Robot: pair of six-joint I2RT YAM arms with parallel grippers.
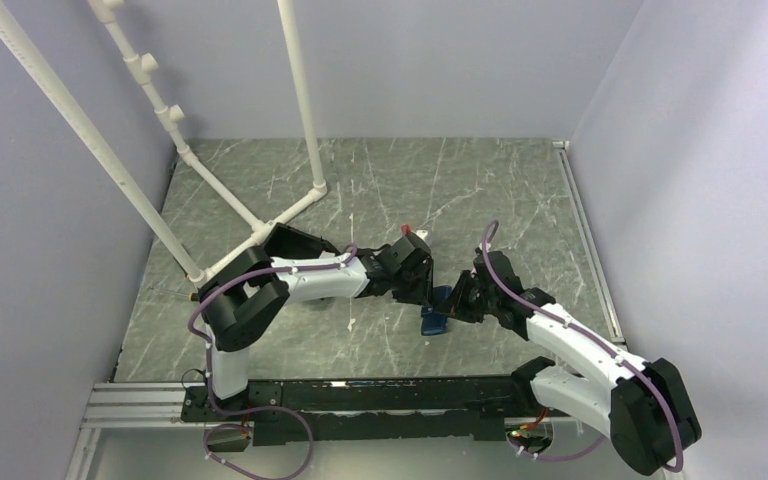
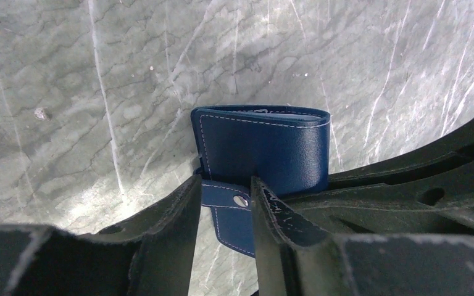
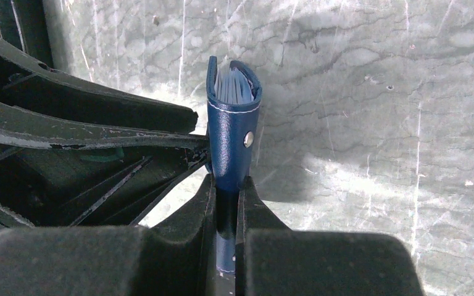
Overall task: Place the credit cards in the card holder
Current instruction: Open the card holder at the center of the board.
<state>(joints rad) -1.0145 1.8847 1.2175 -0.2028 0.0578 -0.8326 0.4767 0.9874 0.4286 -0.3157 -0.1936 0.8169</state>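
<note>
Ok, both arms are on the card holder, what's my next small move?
Probably close the left gripper on the snap tab lying between its fingers. The right gripper pinches the card holder upright, and its top gapes in the right wrist view.

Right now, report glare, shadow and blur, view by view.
Top external: even, soft light; the wallet shows small, half hidden by the arms. Left wrist: glare on the table lower left; the left pincer dark, soft. Right wrist: wallet sharp, its shadow falling right on the table.
</note>
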